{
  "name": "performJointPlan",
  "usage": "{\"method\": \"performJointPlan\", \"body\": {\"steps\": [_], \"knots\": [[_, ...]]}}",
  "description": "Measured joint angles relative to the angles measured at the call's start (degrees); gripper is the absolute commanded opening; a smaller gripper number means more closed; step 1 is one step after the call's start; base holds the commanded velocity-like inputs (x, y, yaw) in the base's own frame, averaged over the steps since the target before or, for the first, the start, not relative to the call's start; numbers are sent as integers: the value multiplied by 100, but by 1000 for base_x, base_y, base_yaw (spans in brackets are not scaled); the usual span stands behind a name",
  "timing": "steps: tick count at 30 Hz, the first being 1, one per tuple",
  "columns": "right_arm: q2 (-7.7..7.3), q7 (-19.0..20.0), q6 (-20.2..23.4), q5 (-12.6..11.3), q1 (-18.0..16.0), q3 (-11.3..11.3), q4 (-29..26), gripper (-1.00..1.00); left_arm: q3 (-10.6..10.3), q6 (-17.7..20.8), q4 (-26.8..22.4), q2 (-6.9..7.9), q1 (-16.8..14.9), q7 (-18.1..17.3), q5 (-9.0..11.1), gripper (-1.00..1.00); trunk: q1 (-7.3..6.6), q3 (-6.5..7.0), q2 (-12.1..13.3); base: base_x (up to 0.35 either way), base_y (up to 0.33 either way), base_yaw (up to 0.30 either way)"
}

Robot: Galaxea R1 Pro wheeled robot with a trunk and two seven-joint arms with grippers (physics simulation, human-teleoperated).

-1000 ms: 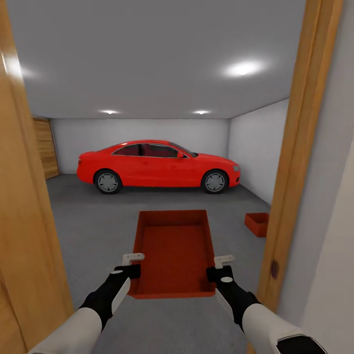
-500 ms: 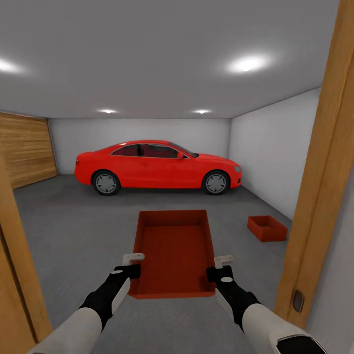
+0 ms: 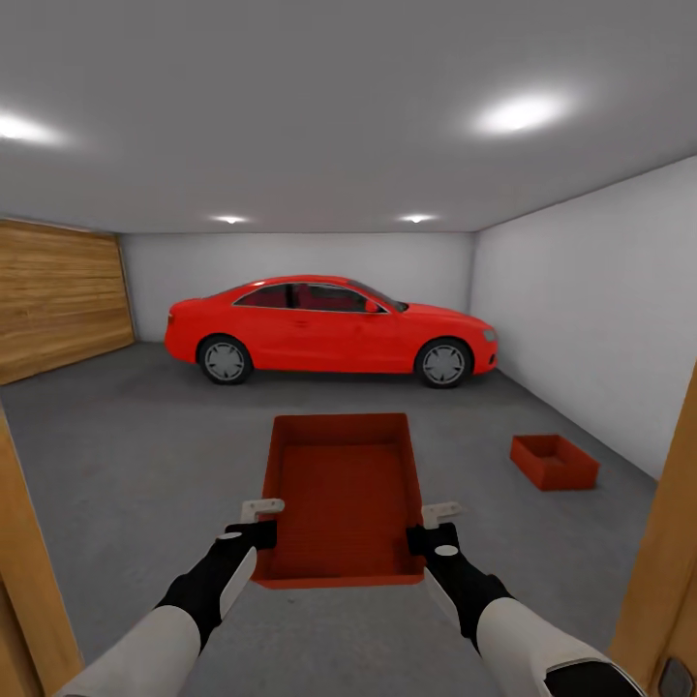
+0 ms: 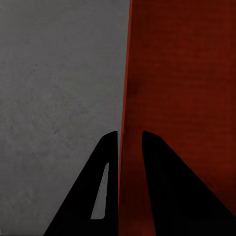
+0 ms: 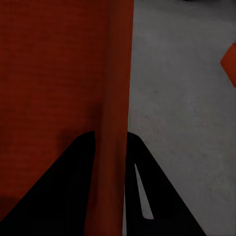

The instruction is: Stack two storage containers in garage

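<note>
carried bin at the garage threshold, second bin waiting by the right wall

the robot holds one red-orange storage container [image 3: 339, 499] level in front of its trunk, above the dark grey concrete floor [image 3: 126, 426] of the garage. the left gripper [image 3: 259, 518] takes the left long wall near the bin's near end, and the right gripper [image 3: 433, 521] takes the right long wall opposite it. in the left wrist view the jaws are pinching the thin wall [image 4: 129, 98], one finger inside the bin and one outside; the right wrist view shows the same grip on the other wall [image 5: 115, 98].

the other storage container [image 3: 554, 461] sits upright on the floor near the white right-hand wall, well apart from the carried one and ahead to the right. a red car [image 3: 329, 331] is parked across the far end, and wooden door-frame edges [image 3: 668, 561] show at both lower corners of the head view.

the bin looks stiff and light: straight smooth walls, open top, nothing inside. smooth walls could slip under a thin pinch, so the paired grip on opposite walls seems the sound hold, as it keeps the bin from tipping. judged from this, the carry is nearly done; what remains is reaching the floor bin and lowering this one squarely onto it, walls aligned. a skewed descent would likely leave it tilted on a rim.
</note>
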Motion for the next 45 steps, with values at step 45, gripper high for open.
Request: {"method": "performJointPlan", "body": {"steps": [45], "knots": [[-13, -30, 11, -5, 1, 84, -1, -100, -54, -84, 67, 6, 3, 9, 125, -100, 0, 0, 0, 89, 9, 3]]}}
